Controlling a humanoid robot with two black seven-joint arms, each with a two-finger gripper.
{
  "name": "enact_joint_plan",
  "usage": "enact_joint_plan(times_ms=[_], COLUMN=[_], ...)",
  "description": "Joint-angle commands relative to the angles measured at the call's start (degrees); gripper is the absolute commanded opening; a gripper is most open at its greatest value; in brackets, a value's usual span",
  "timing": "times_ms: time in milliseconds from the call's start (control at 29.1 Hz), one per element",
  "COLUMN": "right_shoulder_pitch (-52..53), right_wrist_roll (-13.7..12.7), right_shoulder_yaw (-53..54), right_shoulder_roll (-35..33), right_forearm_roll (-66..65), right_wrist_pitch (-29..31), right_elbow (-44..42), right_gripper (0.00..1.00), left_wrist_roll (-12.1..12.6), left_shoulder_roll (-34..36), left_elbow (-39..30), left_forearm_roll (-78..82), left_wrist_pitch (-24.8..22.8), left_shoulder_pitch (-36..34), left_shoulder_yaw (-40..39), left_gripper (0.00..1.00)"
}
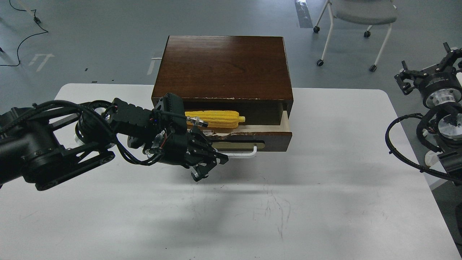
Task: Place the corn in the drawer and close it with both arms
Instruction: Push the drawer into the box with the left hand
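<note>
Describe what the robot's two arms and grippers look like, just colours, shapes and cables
Both arms are black and jointed. The left arm has chunky matte housings, a ribbed block near the wrist and loose black cables looped along it, ending in the left gripper, a black claw-like piece with angular fingers. The right arm shows silver wrist rings and a curling black cable; the right gripper is black and clawed too.

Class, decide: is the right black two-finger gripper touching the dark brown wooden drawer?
Apart. The head view shows the right gripper raised beyond the white table's right edge, with bare tabletop and floor between it and the dark brown wooden drawer.
</note>
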Motion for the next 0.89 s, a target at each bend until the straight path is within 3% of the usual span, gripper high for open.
enact_joint_plan(times_ms=[0,859], right_shoulder_pitch=[-0.03,0.23], right_wrist_roll=[-0.01,-0.09], right_shoulder_yaw=[0.0,-0.17], right_shoulder_roll=[0.0,-0.26], right_forearm_roll=[0.0,-0.26], right_wrist_pitch=[-0.05,-0.4], right_elbow=[0.0,0.09], right_gripper=[1.0,1.0], left_wrist_roll=[-0.08,-0.08], left_shoulder_roll=[0.7,0.35], left_elbow=[-0.05,1.18], left_forearm_roll=[-0.03,-0.03], left_wrist_pitch=[0.0,0.0], left_shoulder_pitch=[0.14,0.05], left_shoulder_yaw=[0.09,-0.88], left_gripper=[0.0,0.0])
